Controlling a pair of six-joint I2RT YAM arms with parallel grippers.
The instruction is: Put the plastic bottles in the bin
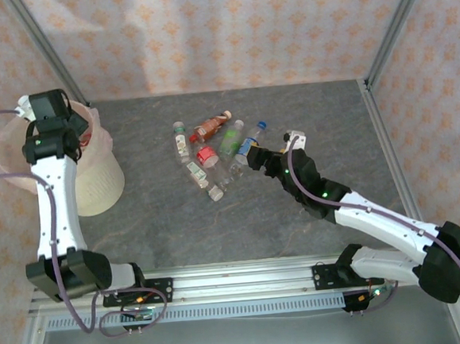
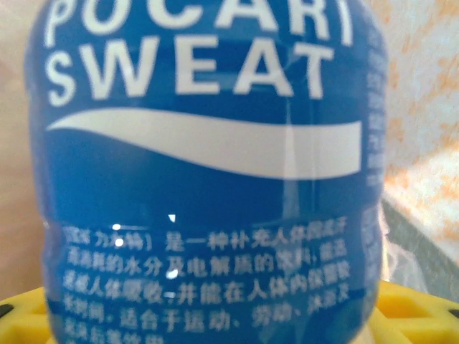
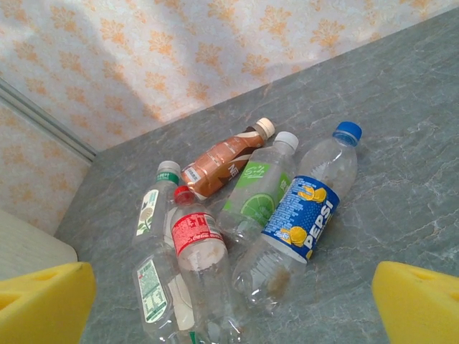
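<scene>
My left wrist camera sits tight against a blue-labelled plastic bottle [image 2: 208, 179] printed POCARI SWEAT in white, with fine white script beneath. My left gripper [image 2: 215, 326] is clamped around it, and its yellow pads [image 2: 423, 312] show at both lower corners. The overhead view adds what that close-up cannot: this arm reaches over the round cream-white bin [image 1: 104, 186] with its pinkish liner, at the far left of the grey marbled table [image 1: 297, 214]. My right gripper [image 3: 229, 308] is spread wide, holding nothing, just right of the heap in the table's middle. Its wrist camera lets me read that heap: a clear Pepsi bottle [image 3: 305, 215] with a blue cap on the right, a lime-label bottle [image 3: 254, 197] beside it, a brown bottle [image 3: 222, 161] with a cream cap farthest, a red-label bottle [image 3: 197, 236], and a white-and-green-label bottle [image 3: 149, 211] at the left. They lie touching and crossing. Bare table lies right and near of the heap, and patterned walls [image 1: 227, 29] close the far and side edges.
</scene>
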